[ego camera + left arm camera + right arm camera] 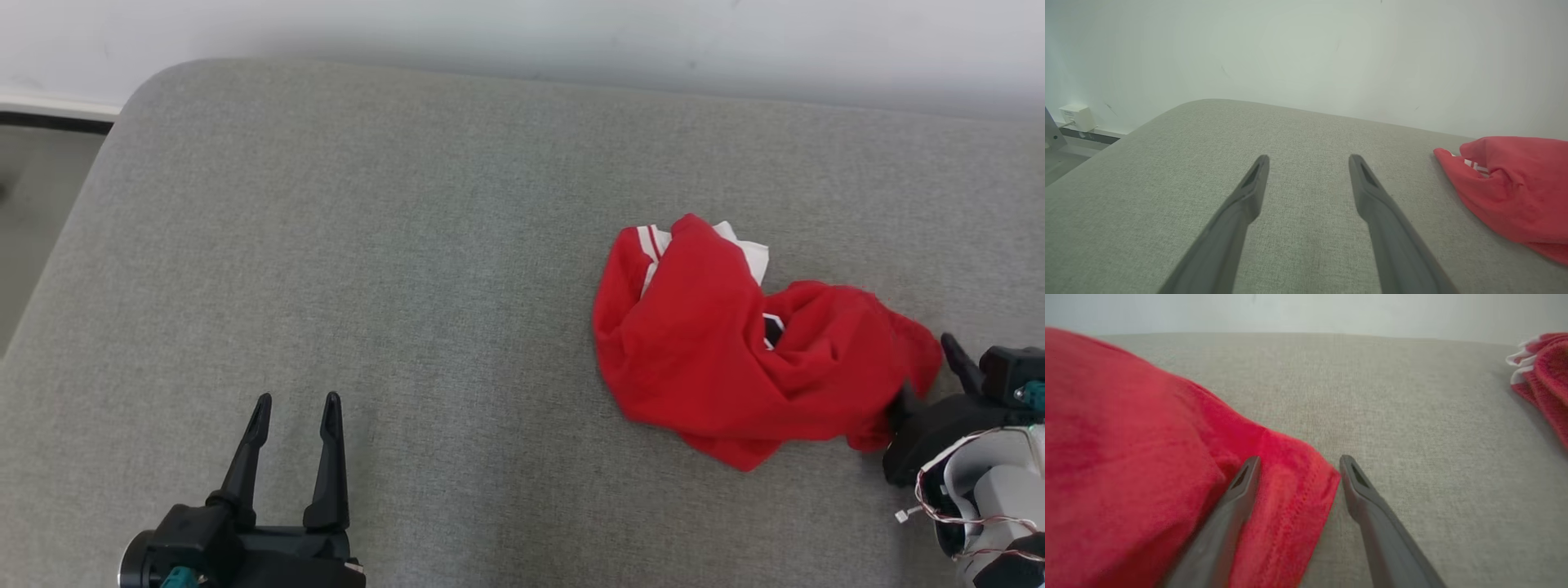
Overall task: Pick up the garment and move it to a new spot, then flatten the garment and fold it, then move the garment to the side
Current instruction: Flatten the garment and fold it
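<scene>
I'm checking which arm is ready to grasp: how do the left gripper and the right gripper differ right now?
The left gripper stands over bare grey cushion, apart from the red garment; the right gripper is at the garment's edge, with the hem between its fingers. In the head view the left gripper points straight up, while the right gripper slants in from the right edge. Both are open.

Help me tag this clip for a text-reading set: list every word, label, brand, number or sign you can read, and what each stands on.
No text can be read in any view.
Red garment: a small dark patch beside its white fabric may be a print or tag, too small to read.
White box by the wall: no legible marking.
Grey cushion: plain, no label seen.
</scene>
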